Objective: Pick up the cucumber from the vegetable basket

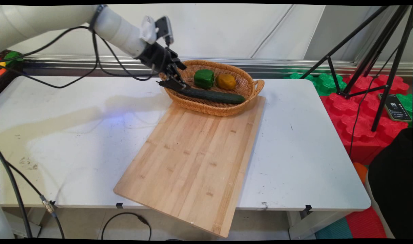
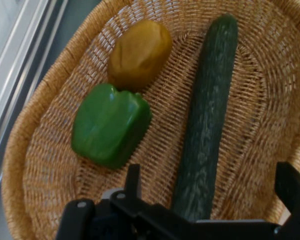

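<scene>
Main view showing the tool point(image 1: 172, 79) hanging over the left rim of a wicker basket point(image 1: 250, 91), right at the near end of a dark green cucumber point(image 1: 213, 96). Hand view showing 2 fingers point(image 2: 133, 181) spread wide to either side of that cucumber point(image 2: 207, 120), gripping nothing. Lying lengthwise along the basket's point(image 2: 35, 145) front, touching the weave. Sitting beside it in the same basket: a green pepper point(image 1: 204, 78) point(image 2: 110, 125) and a yellow-brown vegetable point(image 1: 226, 81) point(image 2: 139, 54), touching each other. Resting under the basket's near edge, a wooden cutting board point(image 1: 192, 162) on the white surface point(image 1: 74, 135).
</scene>
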